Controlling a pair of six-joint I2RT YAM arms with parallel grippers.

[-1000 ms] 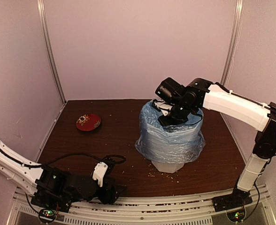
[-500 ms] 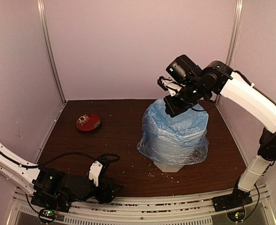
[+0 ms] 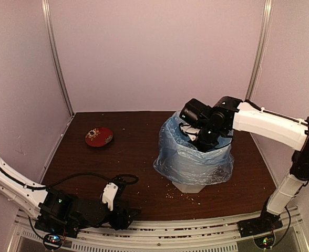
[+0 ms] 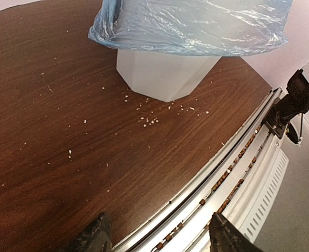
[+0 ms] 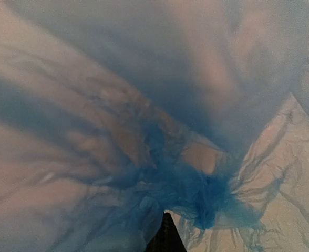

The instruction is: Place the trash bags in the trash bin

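Note:
The light-blue trash bag [image 3: 191, 157] is draped over the white trash bin [image 3: 188, 186], with only the bin's narrow faceted base showing below the film. My right gripper [image 3: 206, 140] reaches down into the bag's mouth. In the right wrist view it is shut [image 5: 166, 231], its dark tips pointing at bunched blue film [image 5: 196, 194] deep inside; I cannot tell whether any film is pinched. My left gripper [image 3: 128, 215] lies low at the table's near edge, open and empty [image 4: 160, 239]. From there the bin [image 4: 162, 73] and the bag [image 4: 196, 26] stand ahead of it.
A small red dish [image 3: 99, 136] sits at the back left of the brown table. Crumbs [image 4: 149, 121] lie scattered in front of the bin. A metal rail [image 4: 238, 173] runs along the near edge, and the right arm's base [image 4: 296, 100] stands beside it.
The right gripper rose above the bag half a second ago and has since come back down into its mouth. The bag sits slightly puffed. The left arm barely shifted.

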